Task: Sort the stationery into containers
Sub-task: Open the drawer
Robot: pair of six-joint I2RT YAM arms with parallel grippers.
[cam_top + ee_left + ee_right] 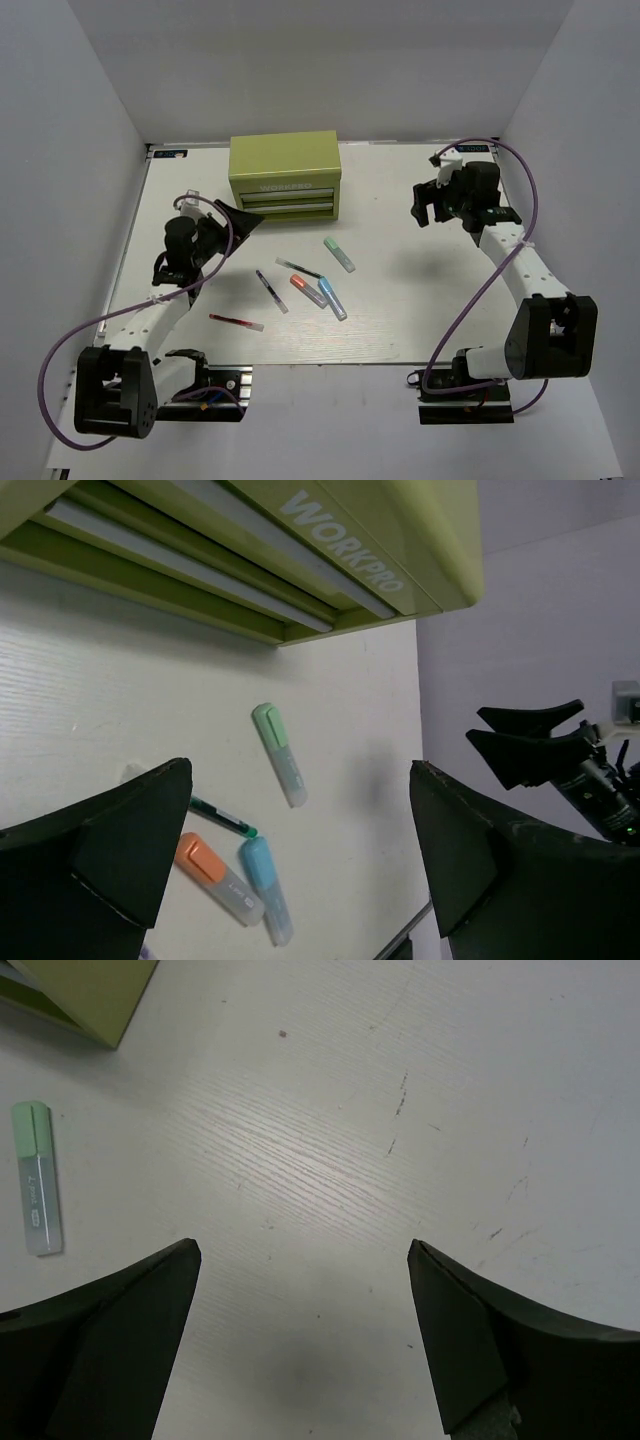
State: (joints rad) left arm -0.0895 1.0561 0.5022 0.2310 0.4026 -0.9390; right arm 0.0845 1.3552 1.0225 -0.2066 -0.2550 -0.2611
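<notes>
Pens (308, 290) loose on table (400, 310) by shut-drawer chest (285, 165), awaiting sort; L claw (238, 220), R claw (420, 207) wide open, empty, ready for pickup.

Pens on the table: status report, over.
Left gripper open, empty. Right gripper open, empty. Pens loose on table, chest drawers shut. Nothing blocking.
</notes>
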